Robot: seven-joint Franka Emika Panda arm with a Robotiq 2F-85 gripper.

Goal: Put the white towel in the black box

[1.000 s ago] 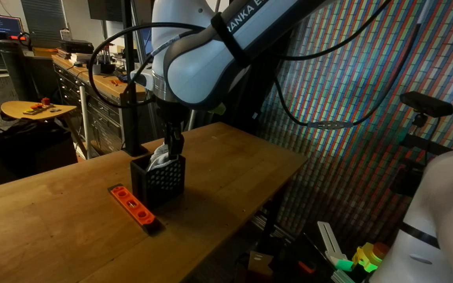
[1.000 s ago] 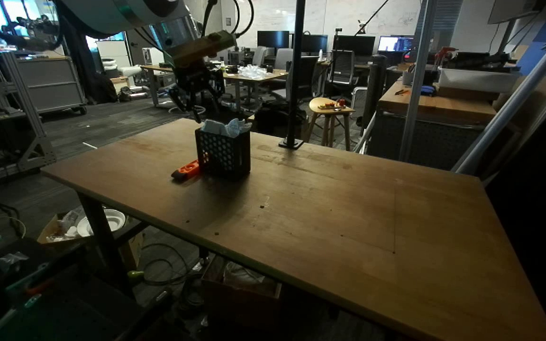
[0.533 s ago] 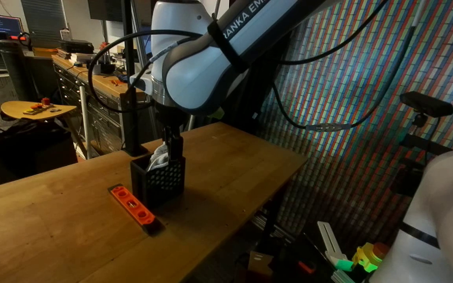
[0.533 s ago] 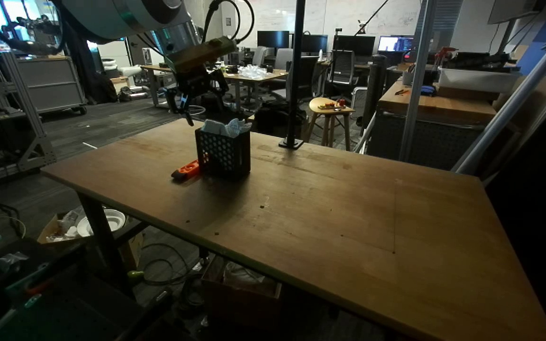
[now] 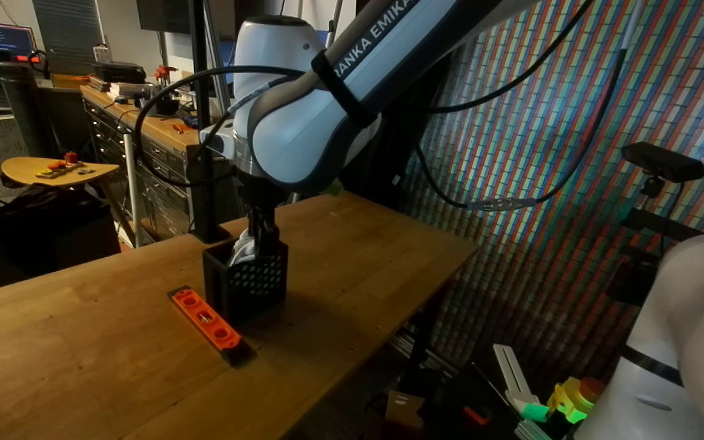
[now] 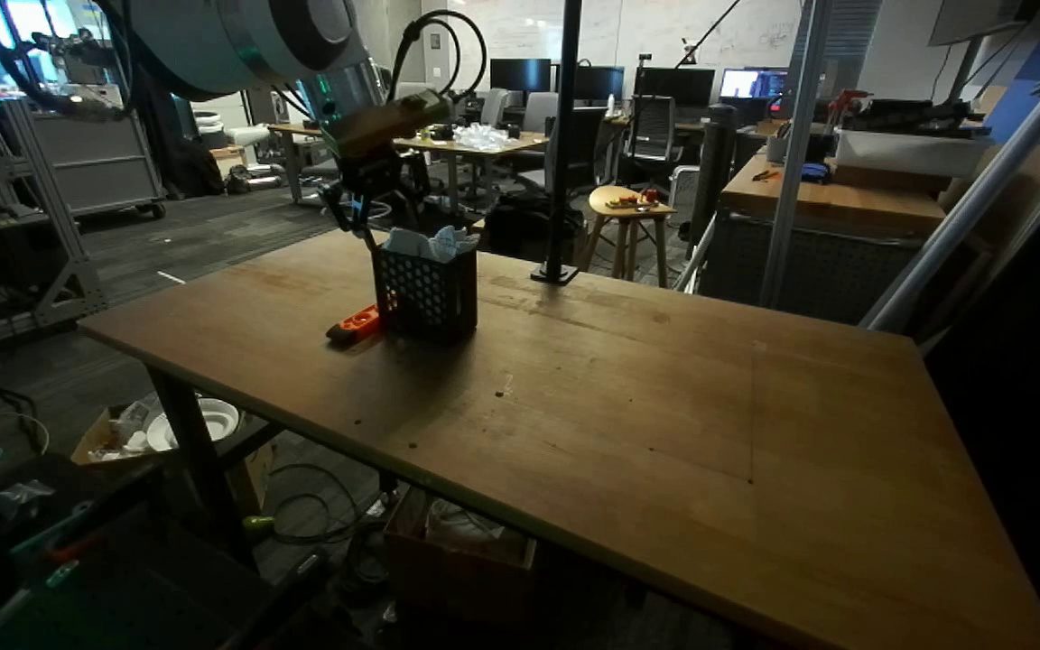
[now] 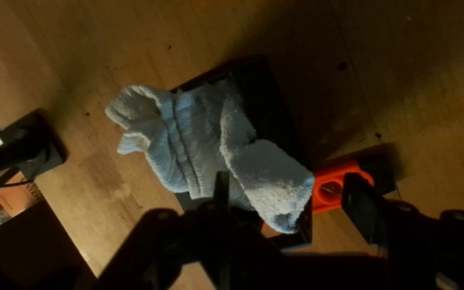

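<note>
The white towel (image 7: 199, 137) is rumpled and sits in the mouth of the black box (image 7: 268, 108). Its ends stick up above the rim in both exterior views (image 5: 243, 250) (image 6: 434, 244). In the wrist view, one end hangs over a box edge. The black box stands upright on the table in both exterior views (image 5: 245, 293) (image 6: 427, 296). My gripper (image 7: 286, 191) is open, with fingers wide apart, just above the box. In an exterior view the gripper (image 6: 391, 230) has one fingertip close to the box rim; I cannot tell if it touches. The towel's lower part is hidden inside the box.
An orange-red level (image 5: 206, 319) lies on the wooden table (image 5: 113, 366) close beside the box. A black post (image 6: 556, 262) stands on the table's edge near the box; its base (image 7: 40, 141) shows in the wrist view.
My gripper has come down toward the box and the towel, shifting slightly left in an exterior view. The towel, box and level stay in place.
</note>
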